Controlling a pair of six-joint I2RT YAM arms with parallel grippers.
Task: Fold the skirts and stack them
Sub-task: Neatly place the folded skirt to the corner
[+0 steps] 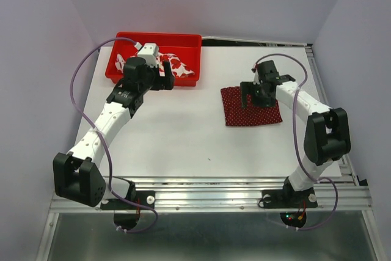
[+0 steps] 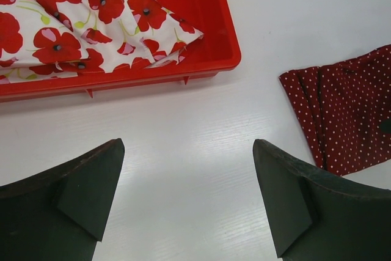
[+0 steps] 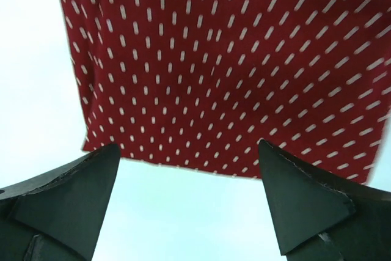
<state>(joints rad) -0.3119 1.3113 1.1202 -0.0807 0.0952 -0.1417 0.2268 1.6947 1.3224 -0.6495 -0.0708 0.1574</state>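
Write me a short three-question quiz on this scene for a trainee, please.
1. True or false: the floral skirt lies in the tray.
2. The dotted skirt lies: A) in the tray; B) on the table; C) on the floral skirt.
3. Fill in: the left hand and right hand are both ____ (open or shut).
Key: 1 true; 2 B; 3 open.

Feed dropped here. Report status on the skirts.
Left gripper open, empty, facing red tray wall. Right gripper open over polka-dot skirt, flat on table. Floral skirt bunched in tray, not stacked.
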